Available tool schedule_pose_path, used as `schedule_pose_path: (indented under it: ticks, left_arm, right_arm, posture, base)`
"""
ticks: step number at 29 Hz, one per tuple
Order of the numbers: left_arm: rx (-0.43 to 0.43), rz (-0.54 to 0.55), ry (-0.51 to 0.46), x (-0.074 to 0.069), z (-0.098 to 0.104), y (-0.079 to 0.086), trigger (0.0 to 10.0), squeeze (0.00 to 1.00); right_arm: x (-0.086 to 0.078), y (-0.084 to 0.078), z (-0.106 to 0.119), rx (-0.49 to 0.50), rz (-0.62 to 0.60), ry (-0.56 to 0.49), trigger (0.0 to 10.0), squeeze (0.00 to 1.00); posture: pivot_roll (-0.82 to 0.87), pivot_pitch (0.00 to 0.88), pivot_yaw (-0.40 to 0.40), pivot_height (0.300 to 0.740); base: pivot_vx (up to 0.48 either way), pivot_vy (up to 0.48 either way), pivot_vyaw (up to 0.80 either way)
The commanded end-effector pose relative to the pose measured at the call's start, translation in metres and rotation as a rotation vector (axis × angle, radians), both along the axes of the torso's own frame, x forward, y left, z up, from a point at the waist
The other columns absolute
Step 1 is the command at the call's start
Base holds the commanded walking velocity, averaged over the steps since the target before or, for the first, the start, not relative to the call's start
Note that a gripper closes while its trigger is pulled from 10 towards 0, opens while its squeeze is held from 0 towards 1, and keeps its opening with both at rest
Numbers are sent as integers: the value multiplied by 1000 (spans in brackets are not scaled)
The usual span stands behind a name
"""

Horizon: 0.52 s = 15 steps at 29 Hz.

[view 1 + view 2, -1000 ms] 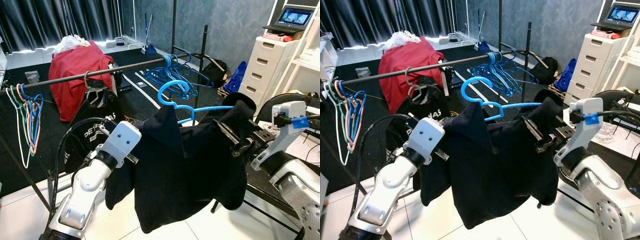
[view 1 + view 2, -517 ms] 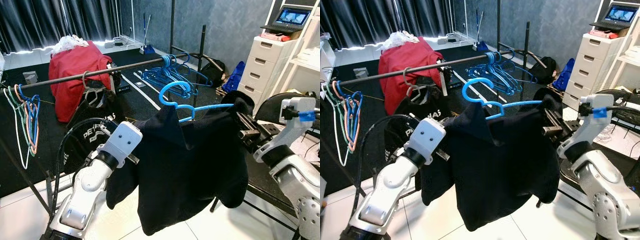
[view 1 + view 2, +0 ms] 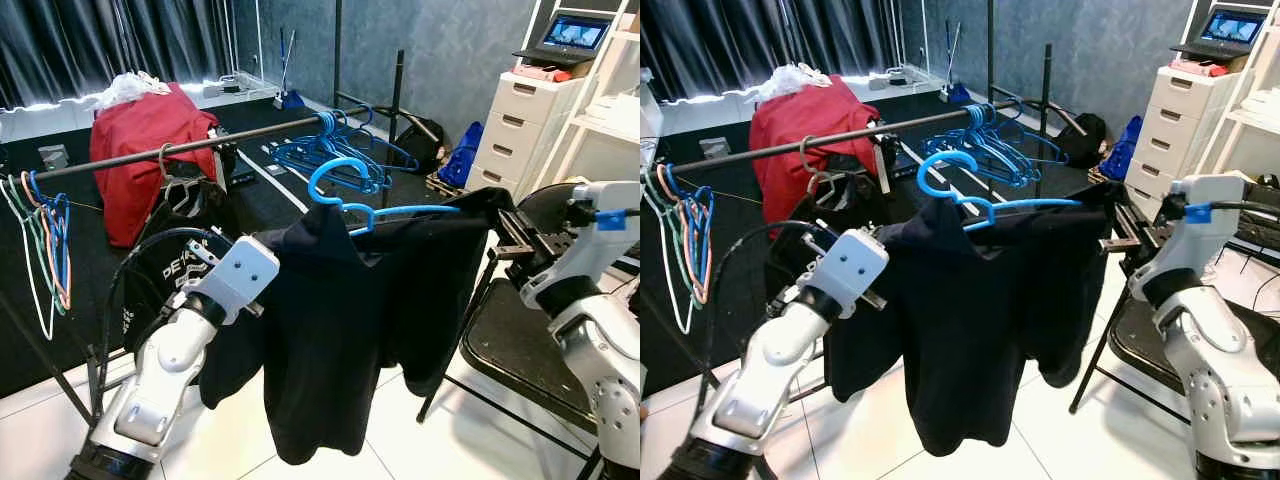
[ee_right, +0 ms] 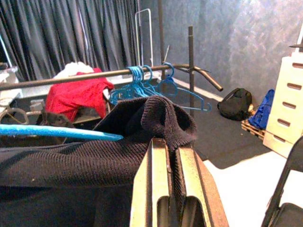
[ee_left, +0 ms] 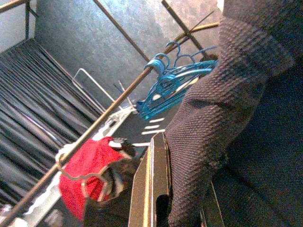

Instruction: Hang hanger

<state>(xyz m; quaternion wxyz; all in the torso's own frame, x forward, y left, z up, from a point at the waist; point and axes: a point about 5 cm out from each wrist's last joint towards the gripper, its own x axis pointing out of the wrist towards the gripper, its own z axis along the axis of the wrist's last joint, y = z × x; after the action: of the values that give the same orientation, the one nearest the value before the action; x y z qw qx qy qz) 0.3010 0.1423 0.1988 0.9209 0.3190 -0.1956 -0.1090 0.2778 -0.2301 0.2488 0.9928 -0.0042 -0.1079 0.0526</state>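
Hanger: a bright blue plastic hanger carries a black knitted garment; it is held in the air between the two arms, near the robot, its hook upright and not on any rail.
Garment: it drapes from the hanger's shoulders and hangs down toward the white tiled floor without reaching it.
Left gripper: the left gripper is closed on the garment's left shoulder; in the left wrist view the knit is bunched between the fingers.
Right gripper: the right gripper is clamped on the right shoulder, a fold of knit pinched between its fingers, with the blue hanger arm running just beside it.
Rail: a dark metal clothes rail runs across the scene beyond the hanger, well apart from its hook.
On the rail: a cluster of empty blue hangers at the right end, a bunch of pale coloured hangers at the left end, and a hanger carrying a black garment with white print between them.
Surroundings: a red cloth heap lies far behind the rail; a white drawer unit with a laptop stands far right; a black folding chair is near right.
Step in hand: judged to be carrying the loaded hanger toward the rail; hanging not yet done.
Next move: probably raise and advance both arms together, keeping the hook upright, and bring it over a bare stretch of rail between the hanger with the printed black garment and the blue cluster before releasing.
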Motion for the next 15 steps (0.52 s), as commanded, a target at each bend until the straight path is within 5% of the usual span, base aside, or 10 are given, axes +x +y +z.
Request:
schedule_pose_path:
  ticks: [1, 5, 7, 9, 10, 11, 13, 15]
  left_arm:
    - [33, 216, 47, 4, -10, 48, 10000, 0]
    - [48, 215, 28, 4, -7, 51, 10000, 0]
    - [149, -9, -67, -5, 9, 30, 10000, 0]
    - [149, -9, -67, -5, 9, 30, 10000, 0]
    - [227, -133, -75, -11, 9, 16, 10000, 0]
    - [227, -133, -75, -11, 9, 16, 10000, 0]
    - [428, -341, -65, -23, 0, -8, 10000, 0]
    - [428, -341, -65, -23, 0, -8, 10000, 0]
  right_arm:
    - [-7, -40, 10, -29, -260, -60, 0, 0]
    - [-7, -45, 4, -51, -308, -24, 0, 0]
    - [-10, -61, -2, -134, -428, 13, 0, 0]
    - [-10, -61, -2, -134, -428, 13, 0, 0]
    - [-10, -62, -1, -132, -420, 5, 0, 0]
    - [-10, -62, -1, -132, -420, 5, 0, 0]
    - [-4, -47, 0, -74, -287, 9, 0, 0]
    - [-4, -47, 0, -74, -287, 9, 0, 0]
  posture:
    - [-105, 0, -6, 740]
    - [-108, 0, -6, 740]
    - [-106, 0, -9, 740]
    - [-106, 0, -9, 740]
    - [-106, 0, -9, 740]
    - [-106, 0, -9, 740]
    - [-102, 0, -14, 740]
    - [-102, 0, -14, 740]
  base:
    - [0, 0, 0]
    - [0, 0, 0]
    - [0, 0, 0]
    - [0, 0, 0]
    - [0, 0, 0]
    - [0, 0, 0]
    - [0, 0, 0]
    - [0, 0, 0]
